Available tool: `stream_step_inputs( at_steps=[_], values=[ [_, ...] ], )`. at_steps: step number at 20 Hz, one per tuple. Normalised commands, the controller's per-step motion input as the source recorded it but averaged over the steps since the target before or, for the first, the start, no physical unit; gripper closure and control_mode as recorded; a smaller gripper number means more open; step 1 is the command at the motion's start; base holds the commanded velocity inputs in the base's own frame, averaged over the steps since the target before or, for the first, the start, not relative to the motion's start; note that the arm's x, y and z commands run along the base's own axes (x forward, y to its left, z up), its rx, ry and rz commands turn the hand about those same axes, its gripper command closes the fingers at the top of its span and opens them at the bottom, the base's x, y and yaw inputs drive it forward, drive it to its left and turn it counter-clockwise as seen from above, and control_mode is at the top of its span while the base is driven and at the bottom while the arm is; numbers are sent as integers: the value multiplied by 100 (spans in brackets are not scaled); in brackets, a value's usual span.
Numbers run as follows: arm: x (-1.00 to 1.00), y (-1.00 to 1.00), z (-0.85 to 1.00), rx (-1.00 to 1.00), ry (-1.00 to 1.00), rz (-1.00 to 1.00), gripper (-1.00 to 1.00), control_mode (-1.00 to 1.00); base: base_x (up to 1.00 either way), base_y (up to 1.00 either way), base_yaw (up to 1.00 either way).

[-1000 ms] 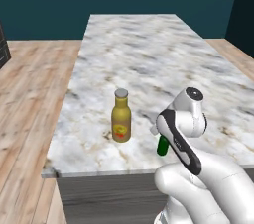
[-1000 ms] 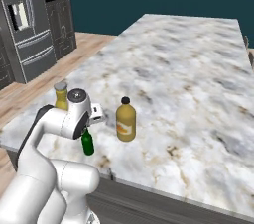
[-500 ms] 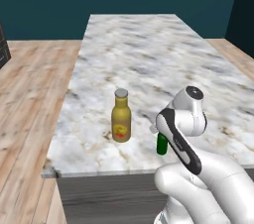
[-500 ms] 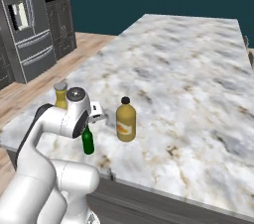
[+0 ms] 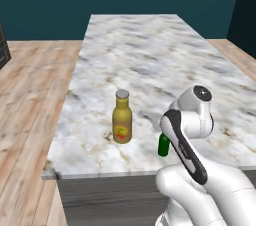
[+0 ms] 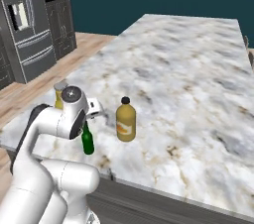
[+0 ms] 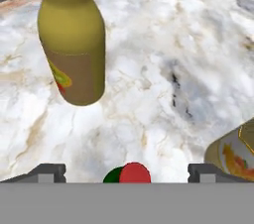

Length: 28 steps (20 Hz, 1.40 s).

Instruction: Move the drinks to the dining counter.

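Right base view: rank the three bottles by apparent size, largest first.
1. Squat amber jug, clearly bulkiest.
2. Dark-green bottle, slim.
3. Tall amber bottle, mostly hidden behind the arm, so its rank against the green one is unsure.

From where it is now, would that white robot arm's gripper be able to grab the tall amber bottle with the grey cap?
Probably yes. The open gripper sits just above the small dark-green bottle with the red cap, and the tall amber bottle with the grey cap stands close by on the marble counter, with nothing between them.

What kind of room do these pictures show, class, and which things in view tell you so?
Most likely a home kitchen: a long marble dining counter, a steel fridge beside dark cabinets, and drink bottles such as the squat amber jug.
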Motion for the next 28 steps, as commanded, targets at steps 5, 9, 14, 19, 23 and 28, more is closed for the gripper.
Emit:
stream_step_inputs(
  at_steps=[5,9,14,19,23,28],
  values=[
    [-74,0,84,0,0,-5,-100,-100,0,0,0],
    [-58,0,71,0,6,-23,-100,-100,0,0,0],
    [-60,0,47,0,7,-33,-100,-100,0,0,0],
    [-60,-1,45,5,0,-11,-100,-100,0,0,0],
    [-67,-1,42,13,0,0,-100,-100,0,0,0],
    [-30,0,39,7,0,0,-100,-100,0,0,0]
  ],
)
